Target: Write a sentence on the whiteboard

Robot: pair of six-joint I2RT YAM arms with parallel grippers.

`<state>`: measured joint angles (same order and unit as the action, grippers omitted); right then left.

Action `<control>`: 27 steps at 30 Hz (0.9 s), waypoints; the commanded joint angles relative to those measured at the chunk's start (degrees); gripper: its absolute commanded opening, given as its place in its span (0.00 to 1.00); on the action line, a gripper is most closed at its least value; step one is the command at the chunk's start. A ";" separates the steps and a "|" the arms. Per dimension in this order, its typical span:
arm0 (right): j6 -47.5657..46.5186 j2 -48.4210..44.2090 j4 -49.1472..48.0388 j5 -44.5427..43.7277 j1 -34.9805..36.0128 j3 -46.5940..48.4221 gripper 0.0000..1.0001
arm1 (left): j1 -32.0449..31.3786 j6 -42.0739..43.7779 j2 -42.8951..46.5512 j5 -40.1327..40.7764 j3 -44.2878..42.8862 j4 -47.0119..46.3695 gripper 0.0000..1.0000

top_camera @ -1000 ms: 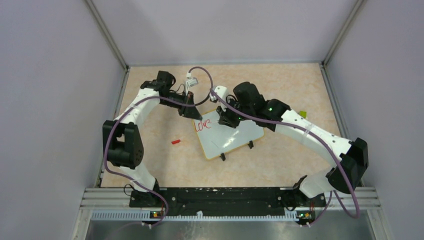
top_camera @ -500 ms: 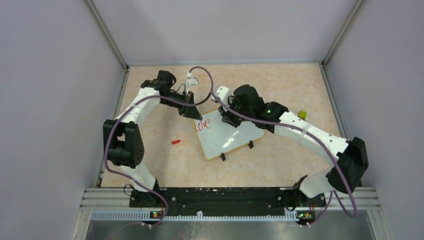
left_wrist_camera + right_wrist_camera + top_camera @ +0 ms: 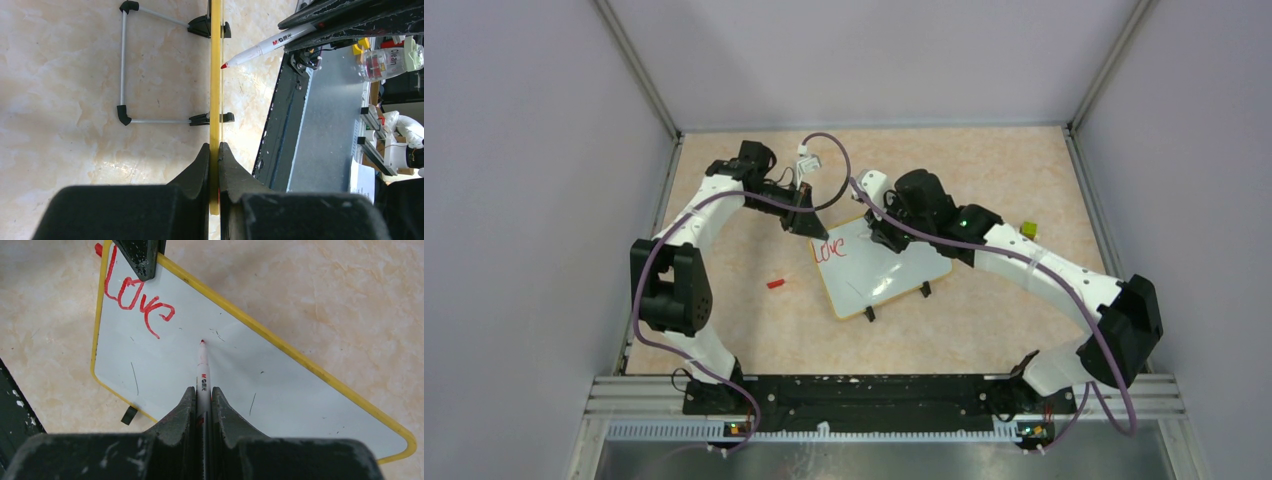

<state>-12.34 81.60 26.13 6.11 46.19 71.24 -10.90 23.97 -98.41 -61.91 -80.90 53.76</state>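
The left gripper (image 3: 214, 148) is pinching the whiteboard (image 3: 260, 390) rim — the right gripper (image 3: 203, 391) is clamping a marker (image 3: 203, 371), the sentence (image 3: 134, 296) "Love" lying ahead-left.

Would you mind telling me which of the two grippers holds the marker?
The right gripper, shut on the marker with its tip at the whiteboard; the left gripper pinches the whiteboard's yellow rim instead.

A small red piece (image 3: 775, 283) lies left of centre on the marbled beige table (image 3: 764, 330). We see a yellow-green block (image 3: 1028, 229) near its right edge and, off the table, a clear bottle (image 3: 387, 59) labelled "Clean".
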 commanded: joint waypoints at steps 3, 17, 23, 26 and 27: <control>0.91 -1.46 -2.27 -0.82 -0.32 2.50 0.00 | -1.06 0.12 0.43 2.24 0.73 -0.36 0.00; 1.47 0.57 -3.11 -0.58 -0.22 3.46 0.00 | -1.06 0.28 0.71 2.22 1.17 -0.50 0.00; 1.36 1.44 -2.93 0.33 0.45 3.48 0.00 | -1.06 0.25 0.81 2.32 1.19 -0.54 0.00; 1.11 1.52 -2.87 0.47 0.88 3.25 0.00 | -1.06 0.29 0.80 2.37 1.20 -0.51 0.00; 0.95 1.47 -2.67 0.57 0.95 3.09 0.00 | -1.06 0.28 0.81 2.35 1.19 -0.52 0.00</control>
<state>-11.42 82.61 25.30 6.24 46.50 71.79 -10.90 23.97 -98.41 -61.63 -80.88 53.43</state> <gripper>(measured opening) 0.084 0.081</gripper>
